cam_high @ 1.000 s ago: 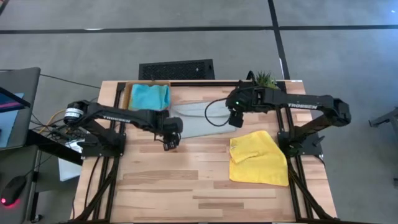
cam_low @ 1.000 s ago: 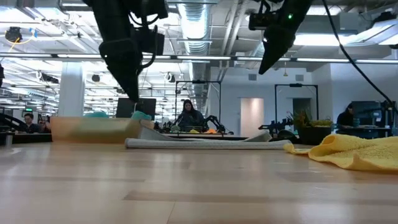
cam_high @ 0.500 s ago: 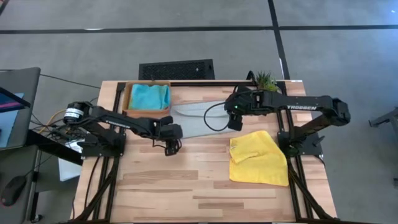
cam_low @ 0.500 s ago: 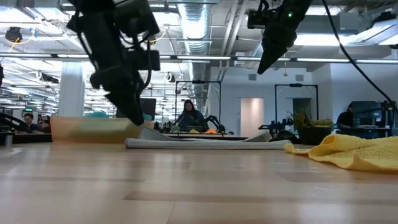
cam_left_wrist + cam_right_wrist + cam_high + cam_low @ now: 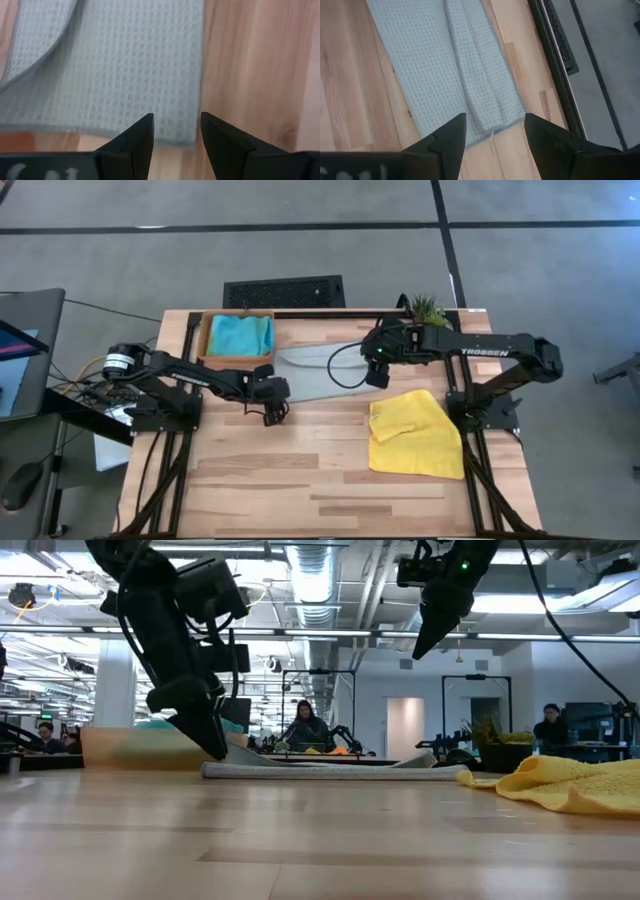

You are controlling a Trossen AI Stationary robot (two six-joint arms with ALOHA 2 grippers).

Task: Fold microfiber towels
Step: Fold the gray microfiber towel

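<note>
Overhead, the pale grey towel (image 5: 320,370) lies folded flat on the wooden table (image 5: 300,470), a little toward twelve o'clock from the table's middle, between the two arms. At its nine o'clock edge the left gripper (image 5: 273,412) sits low, near the corner nearest six o'clock; the left wrist view shows its two fingers (image 5: 142,137) parted, nothing between them, poised over that corner of the grey cloth (image 5: 110,65). From the table-level camera the same gripper (image 5: 218,747) reaches almost to the tabletop beside the cloth's edge (image 5: 320,770). The right gripper (image 5: 377,375) hangs above the towel's three o'clock end, well clear of the surface, fingers (image 5: 447,137) spread and empty over the grey fabric (image 5: 445,70). The sky blue towel (image 5: 241,335) rests inside the orange tray (image 5: 203,340) at about eleven o'clock. The yellow towel (image 5: 415,435) lies loosely rumpled at about four o'clock, apart from both grippers. A small green plant (image 5: 427,307) stands at the table's one o'clock edge
</note>
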